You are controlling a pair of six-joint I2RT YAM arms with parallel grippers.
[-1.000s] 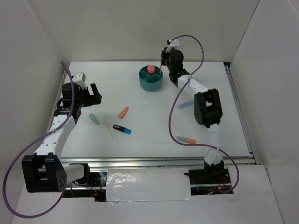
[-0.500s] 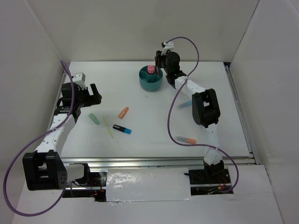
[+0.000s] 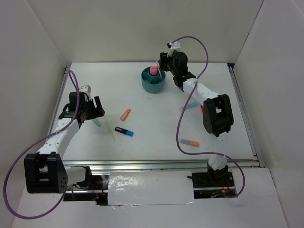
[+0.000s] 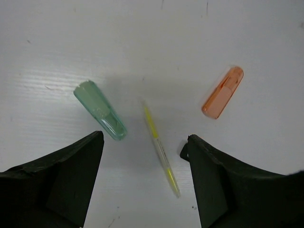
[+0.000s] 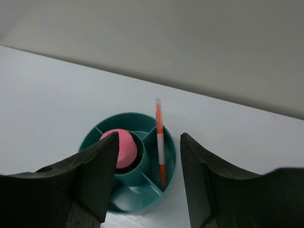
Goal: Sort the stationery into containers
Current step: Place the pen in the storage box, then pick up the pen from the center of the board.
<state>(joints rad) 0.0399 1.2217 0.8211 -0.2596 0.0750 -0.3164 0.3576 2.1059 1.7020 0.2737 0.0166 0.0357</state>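
The right gripper hangs over the cup with its jaws spread and nothing between them. Below it an orange pen stands in an outer compartment on the cup's right, its top above the rim and clear of both fingers. A pink stub fills the centre well. The cup sits near the table's far edge, with the back wall just behind and open table to both sides.

The left gripper is over the table, jaws wide and holding nothing. The yellow pen lies between its fingers, the mint stub just beside the left finger and the orange stub farther off to the right. None of the three touches another.

Nearer the front lie a blue-black marker and a grey-orange marker. A blue pen is partly hidden by the right arm.
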